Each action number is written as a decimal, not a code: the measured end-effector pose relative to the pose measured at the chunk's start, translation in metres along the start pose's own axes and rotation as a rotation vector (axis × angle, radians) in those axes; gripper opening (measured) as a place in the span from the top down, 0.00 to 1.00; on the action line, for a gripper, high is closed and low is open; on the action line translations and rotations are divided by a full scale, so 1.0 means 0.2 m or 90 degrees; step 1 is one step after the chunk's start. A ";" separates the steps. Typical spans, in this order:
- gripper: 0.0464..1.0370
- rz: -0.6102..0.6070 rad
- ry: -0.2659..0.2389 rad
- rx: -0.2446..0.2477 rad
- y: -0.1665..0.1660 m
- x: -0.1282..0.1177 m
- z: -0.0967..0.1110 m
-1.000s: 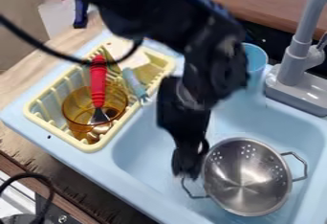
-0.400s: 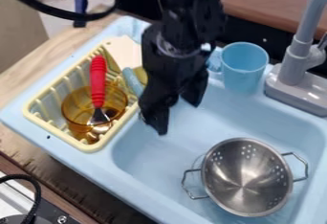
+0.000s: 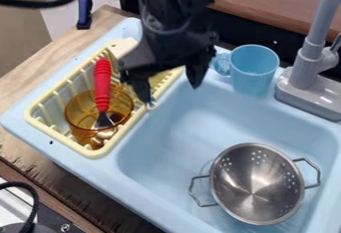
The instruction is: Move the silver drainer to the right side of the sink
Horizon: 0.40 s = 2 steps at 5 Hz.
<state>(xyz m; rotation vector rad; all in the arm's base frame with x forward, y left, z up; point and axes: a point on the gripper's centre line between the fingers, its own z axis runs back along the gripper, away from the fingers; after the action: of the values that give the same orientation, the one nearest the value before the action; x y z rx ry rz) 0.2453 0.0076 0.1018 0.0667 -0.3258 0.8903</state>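
Observation:
My gripper (image 3: 172, 93) hangs over the sink's upper left part, beside the yellow rack, with its two fingers spread apart and nothing between them. The silver drainer (image 3: 256, 184), a metal colander with two wire handles and small holes, sits upright in the lower right part of the blue sink (image 3: 163, 137). It is well below and to the right of the gripper, not touching it.
A yellow rack (image 3: 47, 121) on the left holds an amber bowl (image 3: 80, 115) and a red-handled utensil (image 3: 102, 82). A blue cup (image 3: 254, 75) stands at the sink's back edge, near the grey faucet (image 3: 307, 72).
The gripper has gone from beside the drainer's left handle up and back toward the rack, and its fingers have spread apart. The drainer has stayed where it was.

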 end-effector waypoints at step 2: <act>0.04 -0.031 -0.029 0.052 0.00 0.18 -0.08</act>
<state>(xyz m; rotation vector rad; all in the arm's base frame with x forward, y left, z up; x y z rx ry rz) 0.2692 0.0377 0.0967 0.1695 -0.3288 0.8552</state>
